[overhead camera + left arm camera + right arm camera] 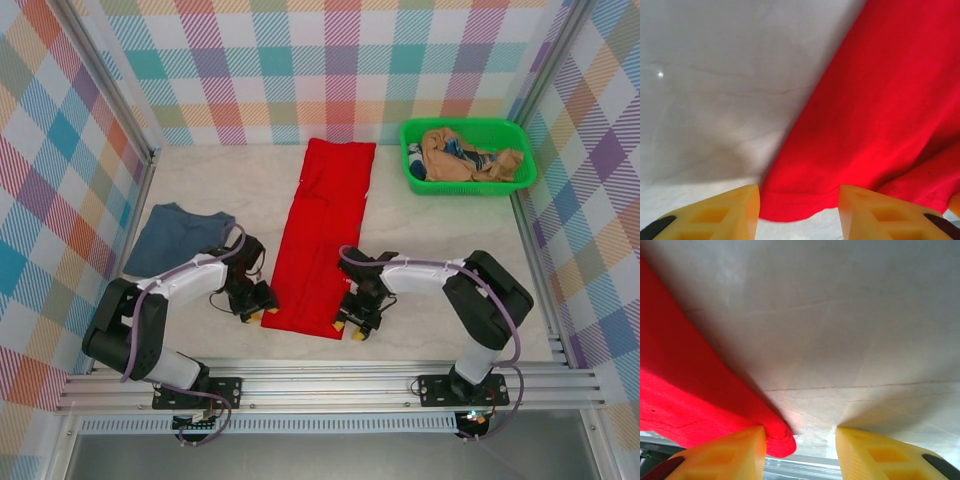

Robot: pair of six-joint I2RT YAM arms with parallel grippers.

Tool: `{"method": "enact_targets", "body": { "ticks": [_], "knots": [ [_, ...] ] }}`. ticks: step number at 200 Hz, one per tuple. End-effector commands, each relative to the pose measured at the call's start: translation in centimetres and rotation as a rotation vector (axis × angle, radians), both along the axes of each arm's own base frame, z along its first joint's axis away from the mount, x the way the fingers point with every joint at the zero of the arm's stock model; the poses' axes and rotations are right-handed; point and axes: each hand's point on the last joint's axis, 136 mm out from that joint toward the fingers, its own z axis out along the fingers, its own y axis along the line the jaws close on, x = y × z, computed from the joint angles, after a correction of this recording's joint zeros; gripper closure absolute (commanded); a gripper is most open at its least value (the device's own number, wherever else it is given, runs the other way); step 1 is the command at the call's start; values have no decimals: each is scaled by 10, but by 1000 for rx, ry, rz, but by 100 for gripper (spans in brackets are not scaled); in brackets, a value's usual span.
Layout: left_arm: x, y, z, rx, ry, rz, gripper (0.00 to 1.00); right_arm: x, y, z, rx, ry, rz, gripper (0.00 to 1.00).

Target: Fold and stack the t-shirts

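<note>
Red t-shirt (325, 235) lies folded in a long strip in the middle of the table (430, 240). Blue t-shirt (180, 238) lies off to its left. Left gripper (258, 310) and right gripper (349, 328) sit at the red one's near corners, jaws open, holding nothing.

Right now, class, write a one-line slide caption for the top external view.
Left hand and right hand flank the near end of the red t-shirt; slate-blue t-shirt left, green basket far right.
</note>
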Motion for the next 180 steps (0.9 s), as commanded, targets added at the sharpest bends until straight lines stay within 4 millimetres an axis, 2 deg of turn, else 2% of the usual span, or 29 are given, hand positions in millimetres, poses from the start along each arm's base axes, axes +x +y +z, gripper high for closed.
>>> {"method": "enact_targets", "body": {
  "ticks": [1,17,43,68,91,115,132,152,180],
  "knots": [
    [7,-11,-5,-64,-49,-35,54,6,13,-22,11,-26,-84,59],
    [1,-12,-8,-76,-35,-36,54,4,19,-22,28,-2,-99,60],
    [-5,-11,-7,-91,-50,-42,56,0,31,-12,55,-9,-94,59],
    [-13,-9,-14,-86,-18,-55,62,-5,39,-8,58,-11,-68,59],
    [-14,-10,-15,-84,-18,-56,66,-12,35,-18,34,-2,-61,59],
    [-13,-8,-10,-60,-26,-66,73,-13,34,-27,30,5,-78,65],
    [-12,-8,-1,-66,-41,-69,75,-6,41,-15,53,-41,-74,64],
    [-14,-13,8,-98,-37,-69,83,0,43,4,62,-85,-44,61],
    [-23,-18,7,-114,-9,-88,89,-13,40,3,58,-32,-33,60]
  ]
}}
